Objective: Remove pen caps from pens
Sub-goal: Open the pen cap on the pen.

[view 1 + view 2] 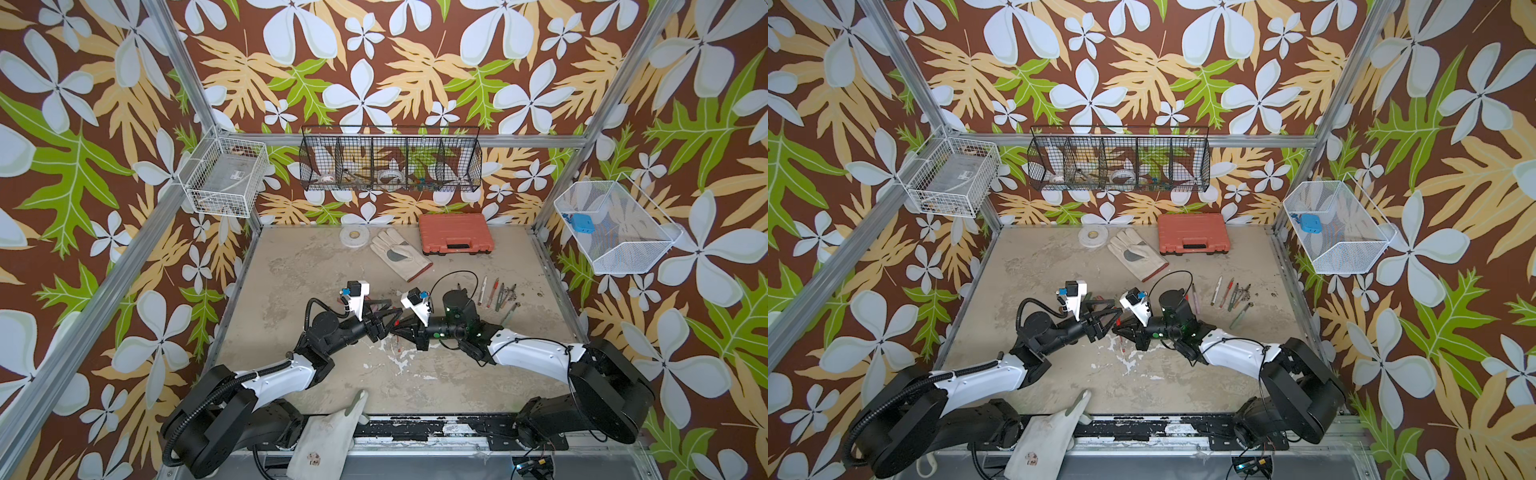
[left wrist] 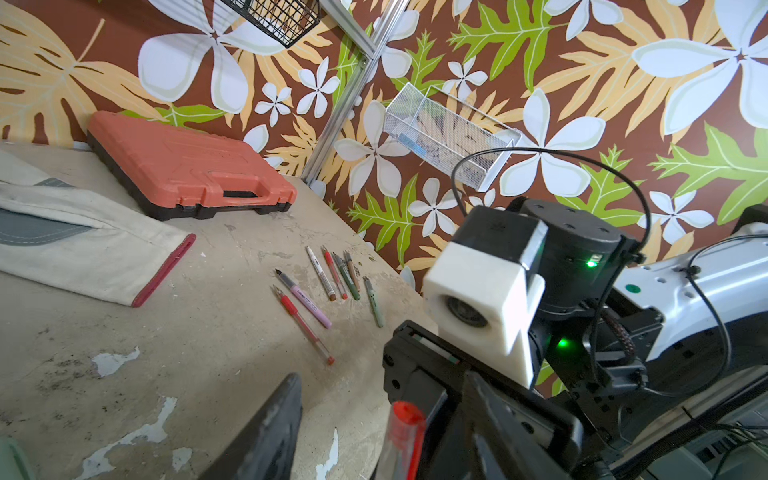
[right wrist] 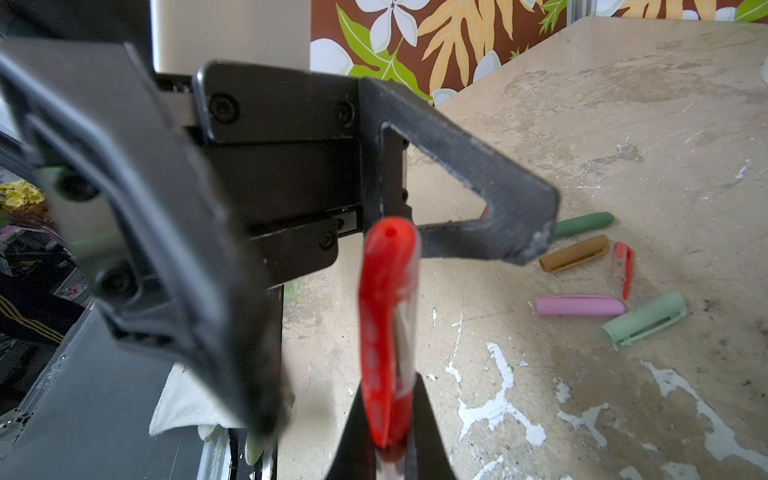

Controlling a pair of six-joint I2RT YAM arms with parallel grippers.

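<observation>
Your right hand [image 3: 388,388] is clamped tight on a red gel pen [image 2: 397,457], holding it up off the worktop [image 3: 623,124] near the middle. Its red cap [image 3: 388,299] points toward your left hand [image 1: 386,322]. The left jaws stand apart with one finger [image 3: 498,195] on either side of that cap. From the right wrist view, neither finger looks to be touching it.

So you're at the grip-the-cap step on this pen: the cap is on and nothing has been pulled yet. The job looks well along. A pink cap [image 3: 579,305], a brown cap [image 3: 573,253], a dark green cap [image 3: 584,224] and a pale green cap [image 3: 644,318] lie loose together on the worktop near your left hand. A row of pens [image 2: 320,272] lies over by your right arm.

For the next move, bring the left jaws together squarely on the cap's body. Then draw the two hands apart straight along the pen's line. Keep the right clamp firm, because I'd expect that smooth clear barrel to slide if the pull goes off-axis.
</observation>
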